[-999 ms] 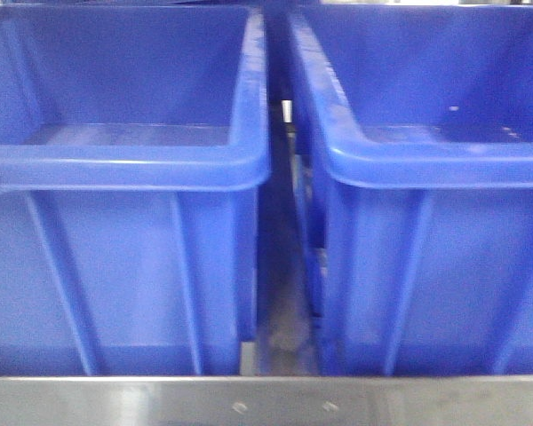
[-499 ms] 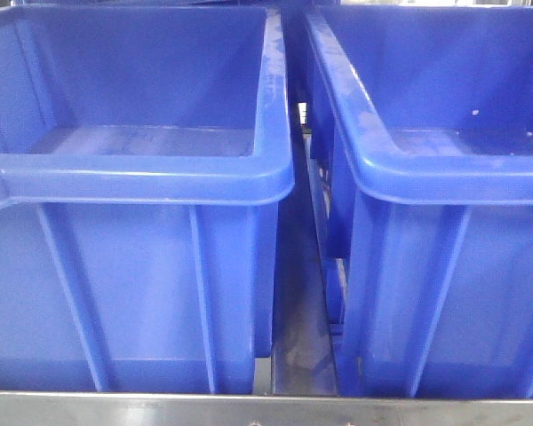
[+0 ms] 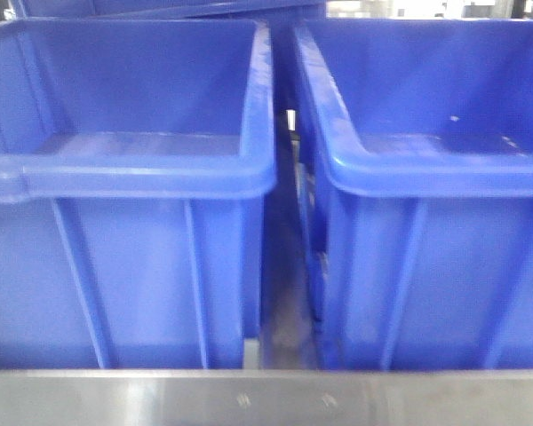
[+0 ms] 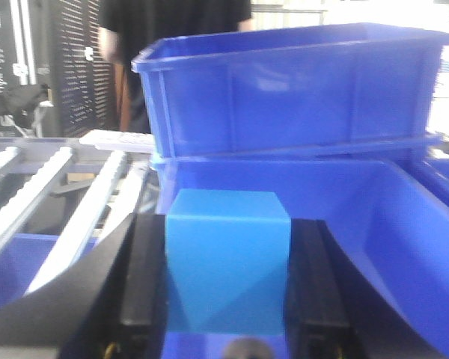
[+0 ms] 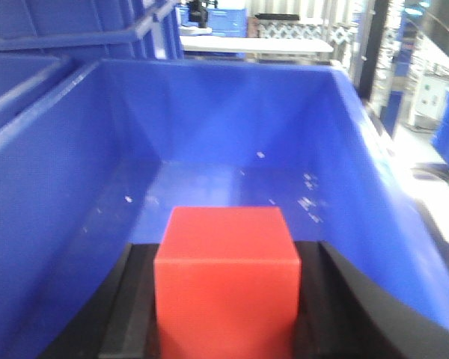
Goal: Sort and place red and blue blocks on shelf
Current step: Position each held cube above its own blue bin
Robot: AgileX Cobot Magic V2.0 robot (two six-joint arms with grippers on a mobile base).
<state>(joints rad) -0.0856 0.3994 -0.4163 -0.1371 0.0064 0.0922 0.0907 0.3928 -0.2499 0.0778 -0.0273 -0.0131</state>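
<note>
Two blocks in hand, none yet placed; entries are running from largest to smallest.

1. Shelf (image 3: 266,399): its brushed steel front rail is crossing the bottom of the front view. Roller tracks (image 4: 82,217) are showing to the left in the left wrist view.
2. Left bin (image 3: 124,169) and right bin (image 3: 444,169): both are standing side by side on the shelf, just apart, with a narrow gap between them. Both interiors are showing bare as far as the front view reaches. A further bin (image 4: 299,90) is sitting higher and behind in the left wrist view.
3. Left claw (image 4: 226,262): it is clamping the blue block between its dark pads (image 4: 144,277), over the open mouth of a bin.
4. Right claw (image 5: 226,299): it is clamping the red block in the same way, reaching into a bin whose far wall (image 5: 232,112) is facing it.
5. Blue block (image 4: 226,258): it is sitting upright between the pads, off the bin floor.
6. Red block (image 5: 226,277): it is being held above the bin floor; whether it is touching anything below cannot be told.

Progress, as a judgement: pick-up and carrying are looking finished, and each colour is being presented to a bin of its own. Lowering, releasing and withdrawing are remaining for both arms.
</note>
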